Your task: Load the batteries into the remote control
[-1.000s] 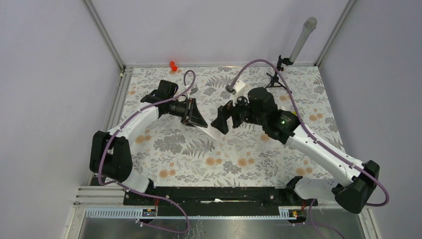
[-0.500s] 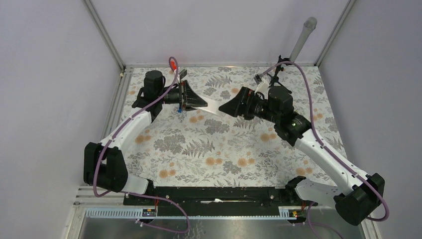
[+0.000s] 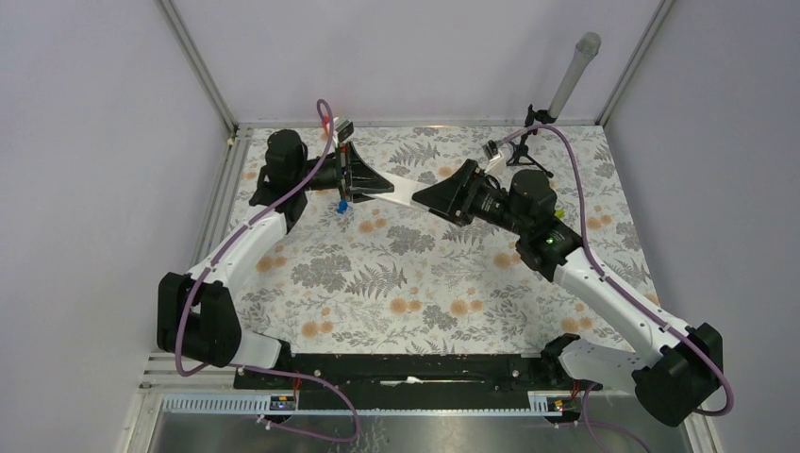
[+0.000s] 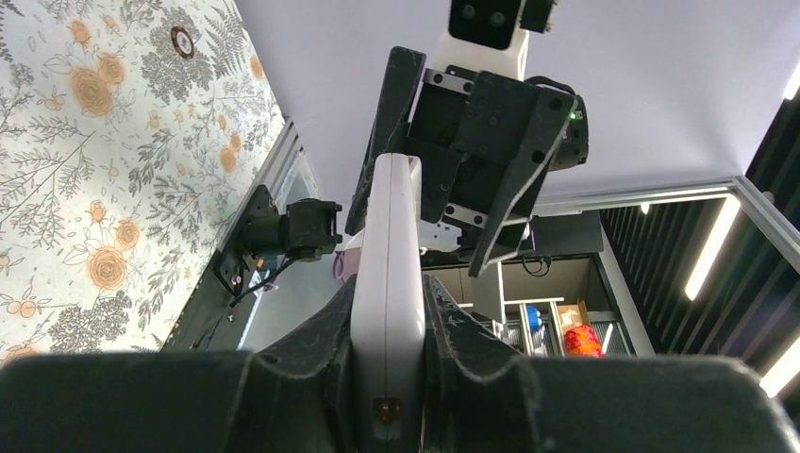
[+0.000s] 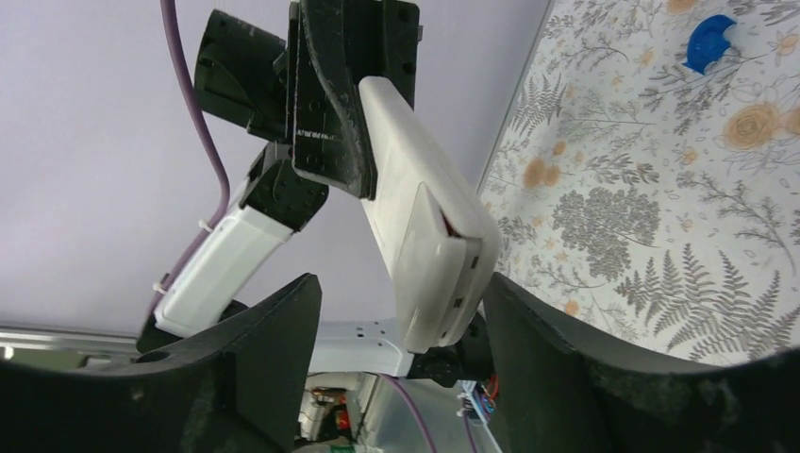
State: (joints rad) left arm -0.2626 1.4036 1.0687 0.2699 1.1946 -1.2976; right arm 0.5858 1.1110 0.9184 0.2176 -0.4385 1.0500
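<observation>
The white remote control (image 3: 400, 192) is held in the air above the back of the table, between the two arms. My left gripper (image 3: 375, 185) is shut on one end of it; in the left wrist view the remote (image 4: 389, 245) stands edge-on between my fingers, with my left gripper (image 4: 389, 304) clamped on both sides. My right gripper (image 3: 426, 199) is open, its jaws straddling the remote's free end (image 5: 429, 245) and starting to close; the right gripper (image 5: 400, 300) has a wide gap on one side. No batteries are in view.
A small blue piece (image 3: 341, 205) lies on the floral mat under the left gripper and shows in the right wrist view (image 5: 708, 41). A red piece (image 3: 326, 122) sits at the back edge. A small black tripod (image 3: 528, 143) and a grey tube (image 3: 575, 71) stand at the back right.
Both arms have swung toward the back of the table. The left gripper carried the remote up and back, and the right gripper followed so its open jaws now sit round the remote's free end.
</observation>
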